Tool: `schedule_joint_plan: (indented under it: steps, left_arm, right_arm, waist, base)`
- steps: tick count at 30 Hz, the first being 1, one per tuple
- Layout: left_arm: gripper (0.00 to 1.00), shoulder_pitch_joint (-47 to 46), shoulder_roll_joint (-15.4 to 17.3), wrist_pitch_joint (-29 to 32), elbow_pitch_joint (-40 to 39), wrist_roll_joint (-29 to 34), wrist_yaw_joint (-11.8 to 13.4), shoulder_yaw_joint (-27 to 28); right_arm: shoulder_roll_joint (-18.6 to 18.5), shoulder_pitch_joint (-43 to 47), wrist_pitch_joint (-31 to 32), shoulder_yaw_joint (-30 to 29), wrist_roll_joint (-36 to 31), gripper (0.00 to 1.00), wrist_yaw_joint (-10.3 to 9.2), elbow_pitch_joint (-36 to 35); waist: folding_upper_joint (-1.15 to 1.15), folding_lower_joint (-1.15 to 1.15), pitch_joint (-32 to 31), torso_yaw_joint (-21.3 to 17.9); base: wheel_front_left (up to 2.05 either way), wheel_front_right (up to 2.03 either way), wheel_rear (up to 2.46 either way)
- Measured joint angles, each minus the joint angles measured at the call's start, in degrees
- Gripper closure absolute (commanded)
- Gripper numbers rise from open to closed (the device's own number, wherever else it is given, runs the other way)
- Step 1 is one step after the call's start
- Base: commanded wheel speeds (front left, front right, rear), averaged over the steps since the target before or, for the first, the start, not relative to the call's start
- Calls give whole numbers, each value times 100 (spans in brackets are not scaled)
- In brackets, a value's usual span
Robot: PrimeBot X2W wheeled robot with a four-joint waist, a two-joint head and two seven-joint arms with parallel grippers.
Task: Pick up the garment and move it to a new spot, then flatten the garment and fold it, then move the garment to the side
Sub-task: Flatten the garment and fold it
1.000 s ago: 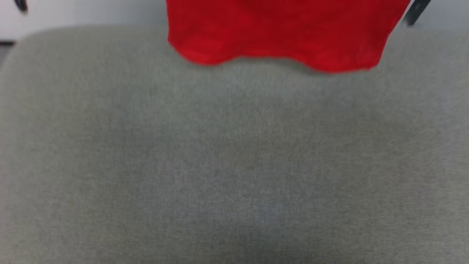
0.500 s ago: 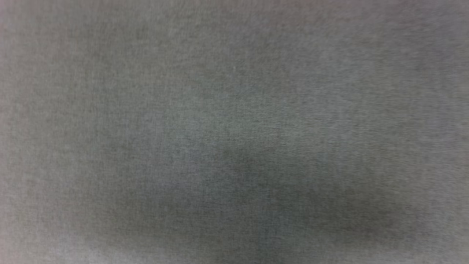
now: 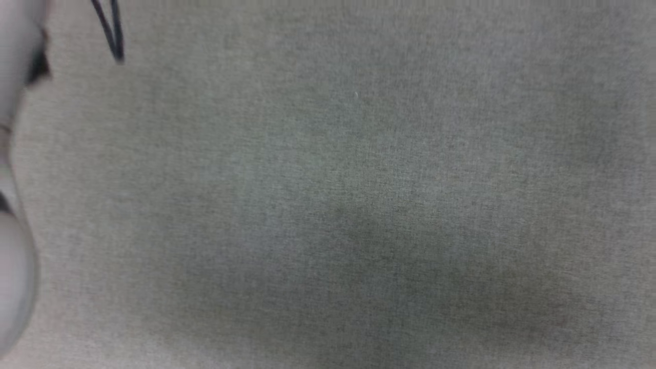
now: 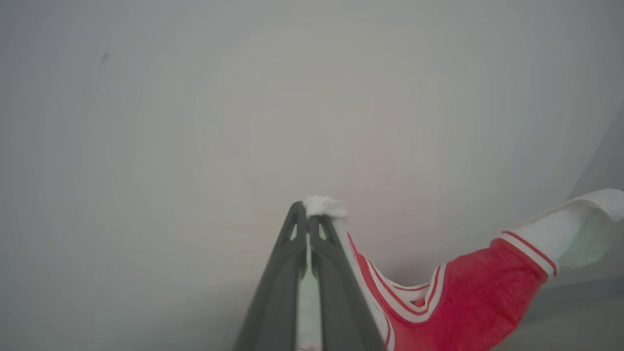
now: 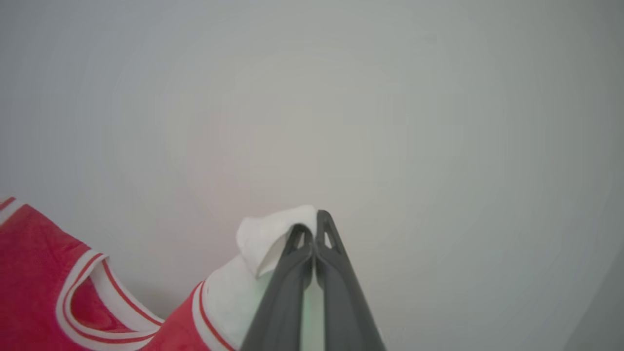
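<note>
In the left wrist view my left gripper (image 4: 308, 214) is shut on a bit of white fabric of the garment (image 4: 468, 297). The red jersey with white-red striped trim hangs off to the right, and a white sleeve (image 4: 570, 229) sticks out at the far right. In the right wrist view my right gripper (image 5: 316, 222) is shut on the white sleeve cloth (image 5: 265, 239). From there the garment (image 5: 34, 273) sags away to the lower left. Both grippers hold it up in front of a plain pale wall.
The head view looks down on a grey fabric surface (image 3: 359, 179). A pale rounded robot part (image 3: 13, 266) lies along its left edge. A thin dark V-shaped thing (image 3: 113, 36) shows at the top left.
The head camera has moved. The garment's red hem at the top one second ago has left the head view, and a pale robot part has come in at the left.
</note>
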Motion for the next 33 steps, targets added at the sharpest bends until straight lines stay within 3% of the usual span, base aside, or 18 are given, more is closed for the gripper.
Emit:
schedule_joint_plan:
  steps: [8,18,25,33]
  left_arm:
    - [100,1743,233,208,-389,-441,-7,-234]
    - [100,3695,899,222,-1294,-810,18,-408]
    - [100,5172,1619,11,-2693,-1115,547,-369]
    - [100,7127,2574,-203,-4679,-1243,1667,34]
  right_arm:
    - [-338,1591,285,1018,1705,100,0,246]
    - [-1310,4147,1759,1895,3594,100,-1,-1363]
    - [-2057,6078,2792,2237,4431,100,-1,-3143]
    - [-2828,7738,3440,2170,4649,100,0,-4312]
  waist:
    - [0,0,-862,15]
    - [0,0,-2183,-36]
    - [0,0,-2945,-82]
    - [0,0,-3454,-136]
  base:
    - [0,0,0]
    - [0,0,0]
    - [0,0,0]
    - [0,0,0]
